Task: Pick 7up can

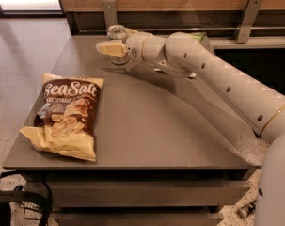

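The 7up can (pixel 116 31) stands upright at the far left of the grey table (pixel 146 126), near the back edge. Only its shiny top and a bit of its silvery side show. My gripper (pixel 113 41) is right at the can, coming from the right, and its cream front part covers most of the can's body. My white arm (pixel 217 79) stretches from the lower right across the back of the table.
A brown and yellow Sea Salt chip bag (pixel 67 114) lies flat at the front left of the table. A bit of a green chip bag (pixel 197 36) shows behind my arm at the back. A wooden wall with metal brackets (pixel 248 20) runs behind the table.
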Controlling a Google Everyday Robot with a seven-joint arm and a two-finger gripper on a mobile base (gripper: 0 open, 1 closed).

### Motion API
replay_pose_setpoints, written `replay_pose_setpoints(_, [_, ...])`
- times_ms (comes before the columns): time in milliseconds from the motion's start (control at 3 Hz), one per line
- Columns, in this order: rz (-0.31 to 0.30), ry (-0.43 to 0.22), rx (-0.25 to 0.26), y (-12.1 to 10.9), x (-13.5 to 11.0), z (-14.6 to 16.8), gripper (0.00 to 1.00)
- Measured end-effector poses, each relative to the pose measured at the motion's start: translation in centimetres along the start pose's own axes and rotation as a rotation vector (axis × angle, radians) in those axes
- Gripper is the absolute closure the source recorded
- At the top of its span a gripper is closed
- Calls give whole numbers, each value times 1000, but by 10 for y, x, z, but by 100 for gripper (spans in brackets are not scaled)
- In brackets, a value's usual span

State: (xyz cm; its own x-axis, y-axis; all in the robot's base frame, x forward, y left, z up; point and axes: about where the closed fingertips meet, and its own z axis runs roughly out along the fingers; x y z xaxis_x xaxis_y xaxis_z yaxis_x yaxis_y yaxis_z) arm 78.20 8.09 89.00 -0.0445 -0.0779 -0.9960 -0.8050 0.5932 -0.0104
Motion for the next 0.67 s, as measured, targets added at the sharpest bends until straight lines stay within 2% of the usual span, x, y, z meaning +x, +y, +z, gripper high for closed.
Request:
replay_pose_setpoints(333, [1,4,-9,3,1,2,58])
replay_pose_setpoints(667, [1,4,-12,4,1,3,80])
